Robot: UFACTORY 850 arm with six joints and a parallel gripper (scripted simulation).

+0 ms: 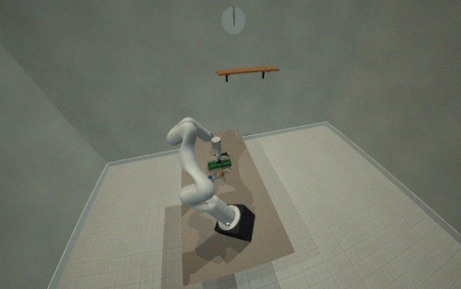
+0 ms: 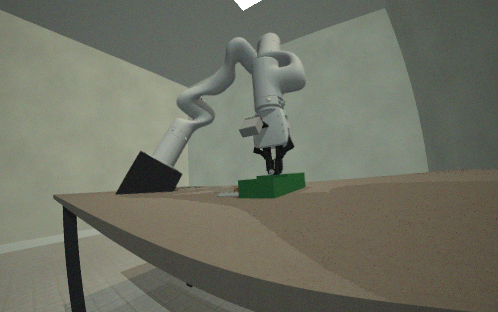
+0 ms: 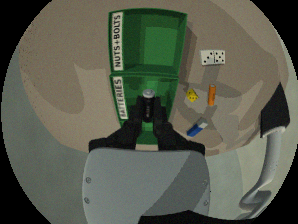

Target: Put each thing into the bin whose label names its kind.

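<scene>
Two green bins stand end to end on the table. The far bin (image 3: 135,38) is labelled NUTS+BOLTS. The near bin (image 3: 131,87) has a label ending in "RIES". The bins also show in the exterior view (image 2: 270,186) and the top view (image 1: 218,163). My gripper (image 3: 148,104) (image 2: 274,169) hangs just above the near bin and is shut on a small grey cylinder (image 3: 148,94) that looks like a battery. On the table to the right of the bins lie a white domino (image 3: 214,56), a small yellow thing (image 3: 190,96), an orange thing (image 3: 212,95) and a blue thing (image 3: 194,128).
The brown table (image 2: 350,220) is long; the arm's black base (image 2: 147,174) stands at one end. The loose things lie between the bins and the base side. A wooden shelf (image 1: 247,70) hangs on the far wall.
</scene>
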